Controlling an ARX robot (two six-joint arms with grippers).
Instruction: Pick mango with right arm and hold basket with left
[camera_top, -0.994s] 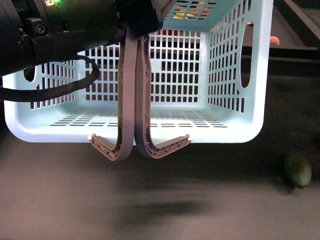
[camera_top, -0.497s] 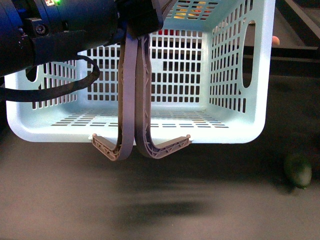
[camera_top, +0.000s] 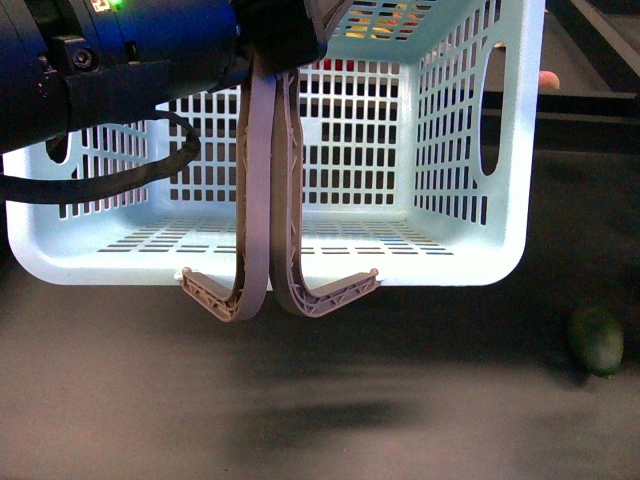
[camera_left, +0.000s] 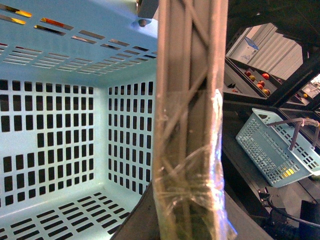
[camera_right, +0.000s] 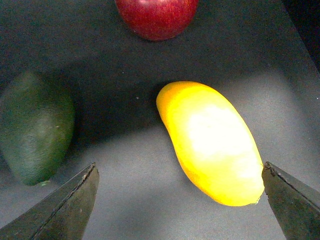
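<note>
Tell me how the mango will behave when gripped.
The mango looks smooth and glossy, so it may slip. Rounded and lying loose on the dark surface, it could roll or pivot if the right gripper pinches off-centre.

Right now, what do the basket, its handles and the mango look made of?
The basket: probably moulded plastic, light turquoise, smooth, slight gloss; slotted one-piece walls. The handles: grey-brown plastic by the look, ribbed lattice moulding, clear tape wrapped round. The mango: smooth yellow-orange skin, bright sheen; real or imitation, cannot tell.
</note>
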